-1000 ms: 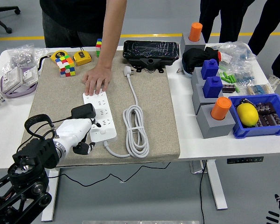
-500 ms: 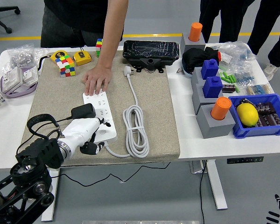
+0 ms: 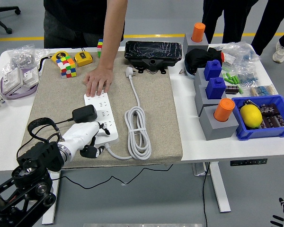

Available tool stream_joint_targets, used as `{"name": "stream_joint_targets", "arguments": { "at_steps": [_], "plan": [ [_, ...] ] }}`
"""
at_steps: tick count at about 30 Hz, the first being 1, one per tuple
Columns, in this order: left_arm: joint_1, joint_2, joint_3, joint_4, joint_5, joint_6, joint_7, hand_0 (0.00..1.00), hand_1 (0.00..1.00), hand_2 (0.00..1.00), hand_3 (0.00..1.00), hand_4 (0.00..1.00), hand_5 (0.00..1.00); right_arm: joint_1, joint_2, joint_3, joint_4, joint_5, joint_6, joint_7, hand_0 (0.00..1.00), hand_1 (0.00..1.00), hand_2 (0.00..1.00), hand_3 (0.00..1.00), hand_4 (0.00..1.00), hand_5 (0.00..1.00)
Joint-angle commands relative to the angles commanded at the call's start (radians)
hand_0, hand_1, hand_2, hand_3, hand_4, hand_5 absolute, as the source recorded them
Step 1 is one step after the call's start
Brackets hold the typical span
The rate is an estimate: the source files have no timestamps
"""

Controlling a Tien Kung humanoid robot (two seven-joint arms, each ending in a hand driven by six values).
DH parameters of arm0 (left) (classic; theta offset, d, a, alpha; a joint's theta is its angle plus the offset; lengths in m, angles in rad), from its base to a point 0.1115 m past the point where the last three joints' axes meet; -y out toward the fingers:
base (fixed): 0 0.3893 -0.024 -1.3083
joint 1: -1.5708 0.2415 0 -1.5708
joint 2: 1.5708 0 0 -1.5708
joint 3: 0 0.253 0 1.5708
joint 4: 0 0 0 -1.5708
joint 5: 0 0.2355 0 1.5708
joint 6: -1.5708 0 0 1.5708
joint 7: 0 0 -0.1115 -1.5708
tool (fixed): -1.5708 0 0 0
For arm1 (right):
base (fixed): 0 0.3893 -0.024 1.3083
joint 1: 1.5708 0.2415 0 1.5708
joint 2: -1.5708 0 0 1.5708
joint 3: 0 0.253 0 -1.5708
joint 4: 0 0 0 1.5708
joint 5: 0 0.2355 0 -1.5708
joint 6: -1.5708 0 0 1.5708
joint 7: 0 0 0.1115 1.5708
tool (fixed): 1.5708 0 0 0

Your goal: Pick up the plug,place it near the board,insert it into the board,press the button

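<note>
A white power strip (image 3: pixel 102 116) lies on the beige mat (image 3: pixel 156 99). A black plug (image 3: pixel 84 113) sits at the strip's left edge, and its black cable (image 3: pixel 40 124) loops away to the left. My left hand (image 3: pixel 91 139) is just near of the plug, with relaxed fingers (image 3: pixel 103 128) reaching over the strip's near end and holding nothing. A person's hand (image 3: pixel 98 80) presses flat on the strip's far end. Only black tips of my right hand (image 3: pixel 278 218) show at the bottom right corner.
The strip's coiled white cord (image 3: pixel 137 132) ends in a white plug (image 3: pixel 129 72). Colour cubes (image 3: pixel 66 66) and a yellow tape measure (image 3: pixel 84 58) lie at the back left, a black box (image 3: pixel 153 51) behind. Grey blocks (image 3: pixel 217 120) and a blue bin (image 3: pixel 260 128) stand to the right.
My left hand has shifted slightly right and toward the near edge beside the strip. The black plug, the strip and the person's hand have stayed put.
</note>
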Motion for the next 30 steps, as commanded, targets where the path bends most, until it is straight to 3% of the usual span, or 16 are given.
{"name": "stream_joint_targets", "arguments": {
  "at_steps": [30],
  "plan": [
    [-0.009, -0.008, 0.0, 0.06, 0.008, 0.006, -0.01, 0.163, 0.042, 0.137, 0.727, 0.672, 0.002, 0.007, -0.003, 0.003, 0.0, 0.001, -0.002, 0.001, 0.745, 0.631, 0.614, 0.641, 0.998, 0.998]
  ]
}}
